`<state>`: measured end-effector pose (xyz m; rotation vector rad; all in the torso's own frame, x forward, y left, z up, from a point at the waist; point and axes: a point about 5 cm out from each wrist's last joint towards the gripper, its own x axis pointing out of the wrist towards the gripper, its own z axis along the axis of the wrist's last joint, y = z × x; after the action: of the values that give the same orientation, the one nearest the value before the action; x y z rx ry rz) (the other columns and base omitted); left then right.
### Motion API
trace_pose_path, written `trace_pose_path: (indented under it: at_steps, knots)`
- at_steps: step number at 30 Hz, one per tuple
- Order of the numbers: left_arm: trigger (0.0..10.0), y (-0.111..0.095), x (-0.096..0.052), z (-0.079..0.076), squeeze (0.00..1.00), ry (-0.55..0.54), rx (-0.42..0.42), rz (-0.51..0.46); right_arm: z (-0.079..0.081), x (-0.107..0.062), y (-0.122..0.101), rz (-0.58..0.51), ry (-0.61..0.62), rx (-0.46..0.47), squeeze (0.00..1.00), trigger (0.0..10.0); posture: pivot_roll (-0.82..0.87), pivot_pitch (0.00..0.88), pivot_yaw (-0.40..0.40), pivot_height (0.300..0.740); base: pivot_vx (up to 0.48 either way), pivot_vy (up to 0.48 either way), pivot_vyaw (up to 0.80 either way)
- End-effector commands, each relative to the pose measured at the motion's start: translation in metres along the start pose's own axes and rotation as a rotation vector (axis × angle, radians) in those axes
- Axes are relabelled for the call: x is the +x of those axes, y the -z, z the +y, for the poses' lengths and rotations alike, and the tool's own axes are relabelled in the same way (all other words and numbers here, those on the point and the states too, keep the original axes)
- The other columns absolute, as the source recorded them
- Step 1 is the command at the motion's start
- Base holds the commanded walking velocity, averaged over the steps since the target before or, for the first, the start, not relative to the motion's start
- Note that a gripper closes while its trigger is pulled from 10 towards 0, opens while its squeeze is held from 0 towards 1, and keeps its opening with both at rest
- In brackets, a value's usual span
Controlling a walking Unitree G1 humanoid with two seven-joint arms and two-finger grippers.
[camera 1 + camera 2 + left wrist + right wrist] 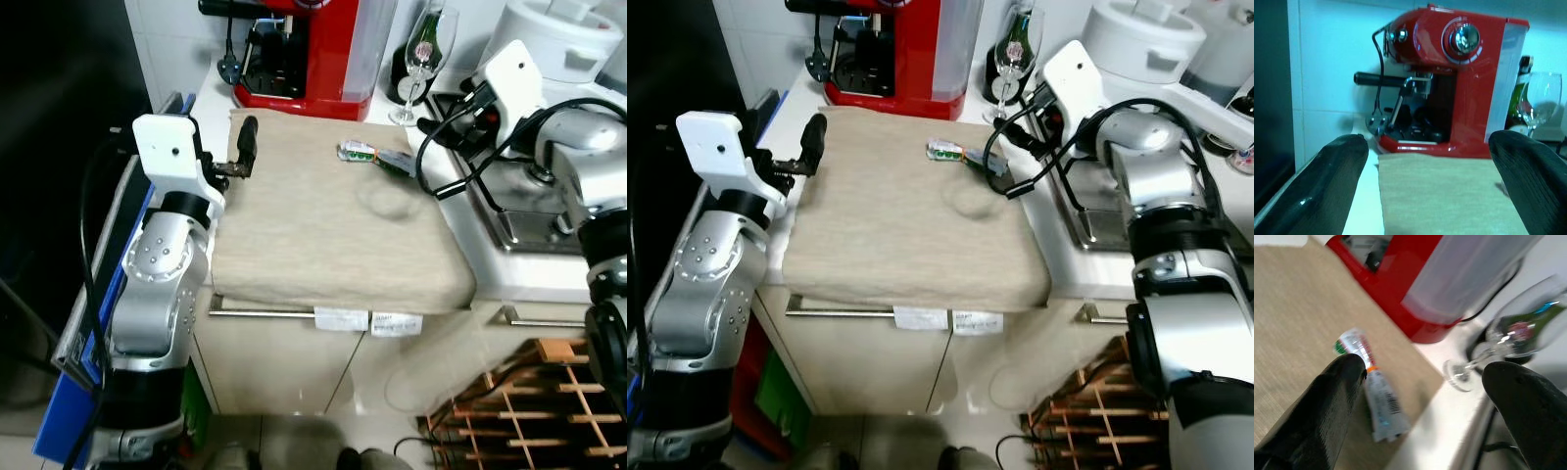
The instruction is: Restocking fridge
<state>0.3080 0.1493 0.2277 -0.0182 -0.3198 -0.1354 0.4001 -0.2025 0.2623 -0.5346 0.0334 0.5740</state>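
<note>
Two grippers hover over the beige cloth with jaws spread and empty; the right gripper reaches toward the small wrapped packet at about one o'clock on the cloth, probably the item to restock, though blur hides its label; the left gripper waits at ten o'clock; a red coffee machine and wine glass crowd the twelve o'clock edge.

A plain beige cloth with a fine woven texture covers the white counter. Beyond the black fingers of the left gripper stands a glossy red coffee machine with chrome dials. Between the right gripper's black fingers lies a white packet marked green, red and orange, near a clear wine glass
</note>
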Motion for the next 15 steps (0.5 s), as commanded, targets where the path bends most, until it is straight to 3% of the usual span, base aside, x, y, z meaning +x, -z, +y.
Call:
trace_pose_path:
  at_steps: [1, 2, 6, 7, 9, 15]
  knots:
    - [10.0, -0.003, -0.005, -0.003, 0.0, 0.035, -0.013, 0.011, -0.003, 0.001, -0.001, 0.013, -0.008, -0.023, 0.51, 10.0, 0.02, 0.173, -0.058, 0.74, 0.0, 0.0, 0.0]
    - [10.0, -0.003, -0.005, -0.003, 0.0, 0.035, -0.013, 0.011, -0.003, 0.001, -0.001, 0.013, -0.008, -0.023, 0.51, 10.0, 0.02, 0.173, -0.058, 0.74, 0.0, 0.0, 0.0]
    - [10.0, -0.003, -0.034, -0.023, 0.0, 0.247, -0.015, 0.09, 0.001, 0.006, 0.005, 0.043, -0.057, 0.005, 0.51, 10.0, 0.07, 0.2, -0.072, 0.74, 0.0, 0.0, 0.0]
    - [10.0, -0.003, -0.034, -0.023, 0.0, 0.247, -0.015, 0.09, 0.001, 0.006, 0.005, 0.043, -0.057, 0.005, 0.51, 10.0, 0.07, 0.2, -0.072, 0.74, 0.0, 0.0, 0.0]
    - [10.0, 0.001, -0.049, -0.032, 0.0, 0.321, -0.036, 0.133, 0.005, 0.009, 0.009, 0.068, -0.072, -0.002, 0.51, 10.0, 0.09, 0.209, -0.08, 0.74, 0.0, 0.0, 0.0]
    - [10.0, -0.001, -0.062, -0.035, 0.0, 0.321, -0.068, 0.159, 0.013, 0.014, 0.012, 0.092, -0.115, 0.003, 0.51, 10.0, 0.12, 0.214, -0.093, 0.74, 0.0, 0.0, 0.0]
